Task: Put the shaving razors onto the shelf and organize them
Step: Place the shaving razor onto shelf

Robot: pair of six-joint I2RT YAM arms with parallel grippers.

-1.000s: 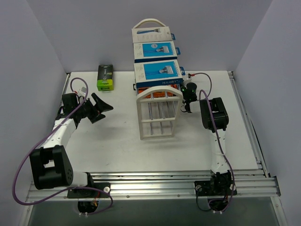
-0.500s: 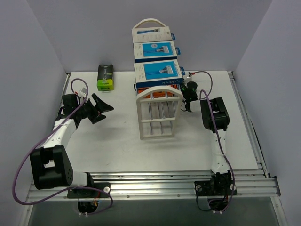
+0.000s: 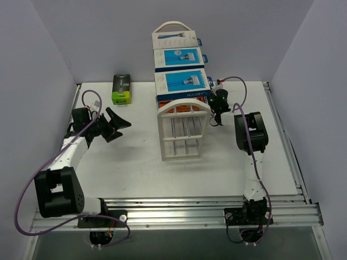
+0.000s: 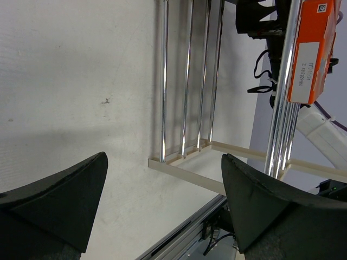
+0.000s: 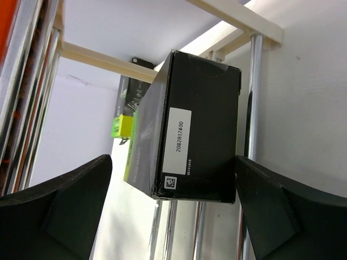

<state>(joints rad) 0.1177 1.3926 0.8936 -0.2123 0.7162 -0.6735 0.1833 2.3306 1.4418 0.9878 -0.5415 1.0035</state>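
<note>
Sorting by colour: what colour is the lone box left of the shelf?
Box is black and lime green; top external view.

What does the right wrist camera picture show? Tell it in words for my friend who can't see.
A black razor box with a white label sits inside the shelf among shiny metal bars, with the two black fingers of the right gripper open on either side of it. Farther off, a second black-and-green box shows through the shelf.
</note>
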